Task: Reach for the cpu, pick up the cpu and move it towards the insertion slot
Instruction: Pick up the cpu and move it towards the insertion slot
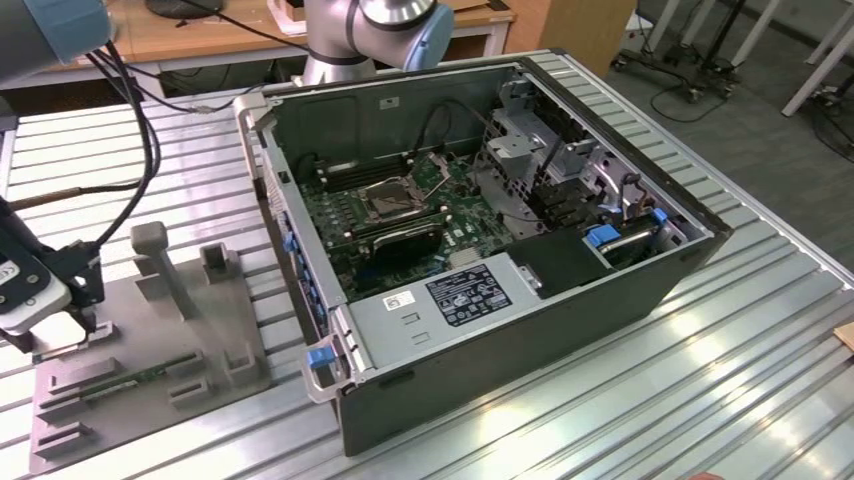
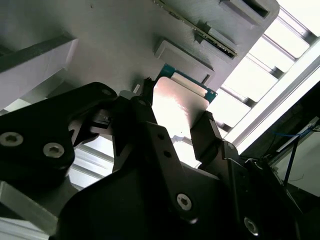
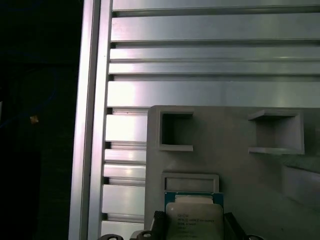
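Note:
The cpu [image 3: 194, 216] is a thin square chip with a pale silver face and a green rim, also seen in the second wrist view [image 2: 175, 102]. It sits low over the grey fixture plate [image 1: 147, 330] at the exterior view's left. My gripper [image 1: 56, 338] is down at that plate, and its two dark fingers press against opposite edges of the chip in both wrist views [image 2: 177, 105] [image 3: 195, 222]. The insertion slot [image 1: 396, 200], a square socket with a shiny metal frame, lies on the green board inside the open computer case, well to the exterior view's right of the gripper.
The open black computer case [image 1: 641, 290] stands mid-table on ribbed aluminium. The fixture plate carries upright grey posts [image 1: 158, 262], square recesses [image 3: 176, 131] and a long green memory stick [image 1: 134, 378]. Cables [image 1: 134, 130] hang near the arm. A wooden desk [image 1: 214, 30] runs behind.

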Controlling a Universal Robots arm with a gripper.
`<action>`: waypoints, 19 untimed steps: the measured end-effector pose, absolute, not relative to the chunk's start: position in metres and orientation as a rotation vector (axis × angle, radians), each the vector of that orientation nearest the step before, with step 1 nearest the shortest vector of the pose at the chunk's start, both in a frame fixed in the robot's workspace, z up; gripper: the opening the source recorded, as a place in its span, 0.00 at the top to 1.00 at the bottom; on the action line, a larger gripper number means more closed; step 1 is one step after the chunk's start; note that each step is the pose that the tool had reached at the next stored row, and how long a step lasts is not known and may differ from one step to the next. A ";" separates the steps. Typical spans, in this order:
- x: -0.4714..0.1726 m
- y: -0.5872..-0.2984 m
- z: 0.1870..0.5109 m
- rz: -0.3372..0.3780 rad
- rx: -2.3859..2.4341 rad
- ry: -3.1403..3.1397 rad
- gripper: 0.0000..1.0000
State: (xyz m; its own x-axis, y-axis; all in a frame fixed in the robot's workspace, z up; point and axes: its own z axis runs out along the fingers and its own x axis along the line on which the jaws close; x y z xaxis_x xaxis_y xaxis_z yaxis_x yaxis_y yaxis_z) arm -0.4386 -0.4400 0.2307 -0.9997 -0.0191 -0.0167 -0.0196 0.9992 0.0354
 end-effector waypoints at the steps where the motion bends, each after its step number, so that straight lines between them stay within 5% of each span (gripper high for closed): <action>1: -0.439 -0.440 0.231 0.056 -0.030 3.125 0.46; 19: -0.439 -0.440 0.237 0.055 -0.030 3.125 0.46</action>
